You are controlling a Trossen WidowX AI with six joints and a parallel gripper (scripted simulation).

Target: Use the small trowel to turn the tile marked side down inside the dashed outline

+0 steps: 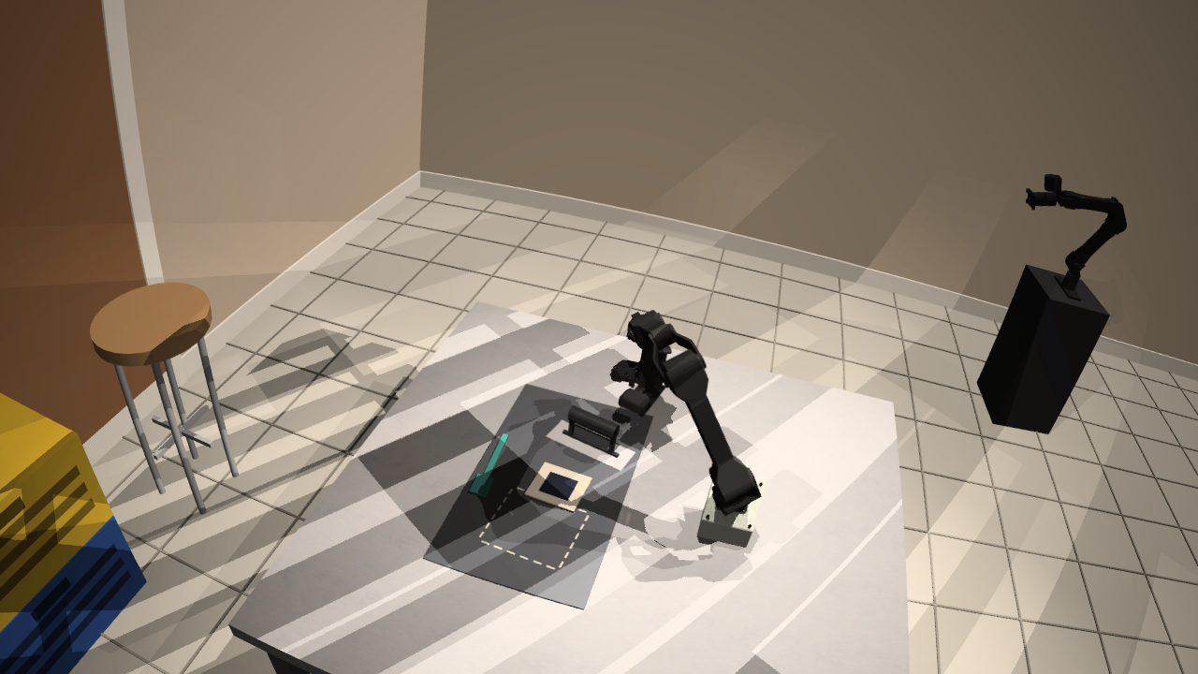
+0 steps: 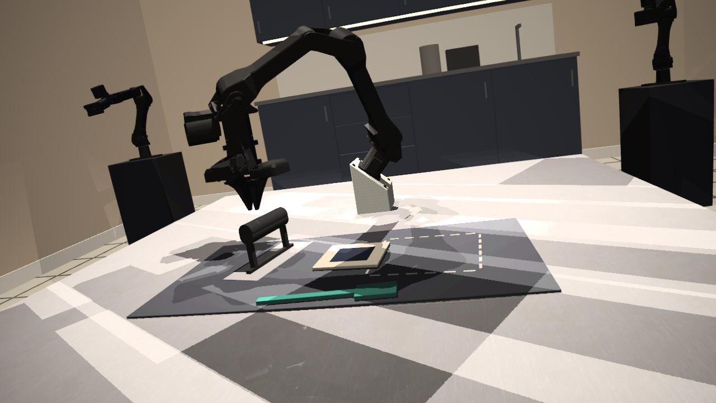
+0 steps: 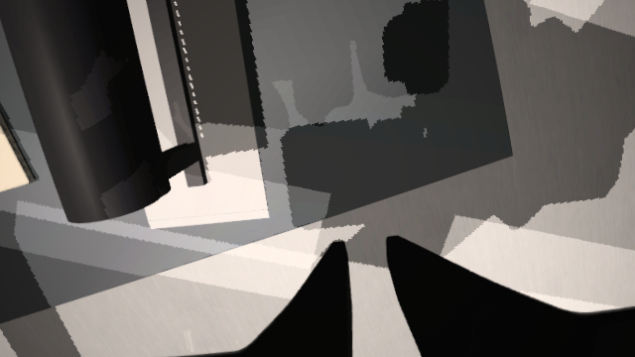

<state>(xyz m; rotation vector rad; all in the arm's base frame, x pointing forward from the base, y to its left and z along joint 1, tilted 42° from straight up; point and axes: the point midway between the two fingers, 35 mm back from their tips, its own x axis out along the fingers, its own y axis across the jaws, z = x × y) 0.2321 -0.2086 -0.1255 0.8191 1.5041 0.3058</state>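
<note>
A cream tile (image 1: 559, 484) (image 2: 352, 254) (image 3: 10, 169) lies on the dark mat (image 1: 577, 586) (image 2: 530, 280) (image 3: 471, 124) with its dark square mark facing up. It overlaps one edge of the dashed outline (image 1: 559, 568) (image 2: 480, 250). A tool with a thick black handle (image 1: 593, 425) (image 2: 263, 224) (image 3: 74, 124) on two posts above a thin flat plate stands upright on the mat. A green flat tool (image 1: 494, 457) (image 2: 305, 296) lies along the mat's far side from the arm base. My gripper (image 1: 621, 417) (image 2: 253, 207) (image 3: 365, 251) is slightly open and empty, above and to one side of the black handle, apart from it.
The arm's pale base block (image 1: 725, 526) (image 2: 372, 192) stands on the table (image 1: 753, 603) (image 2: 325, 360), beyond the mat from the green tool. A wooden stool (image 1: 151, 322) and black pedestals with other arms stand off the table.
</note>
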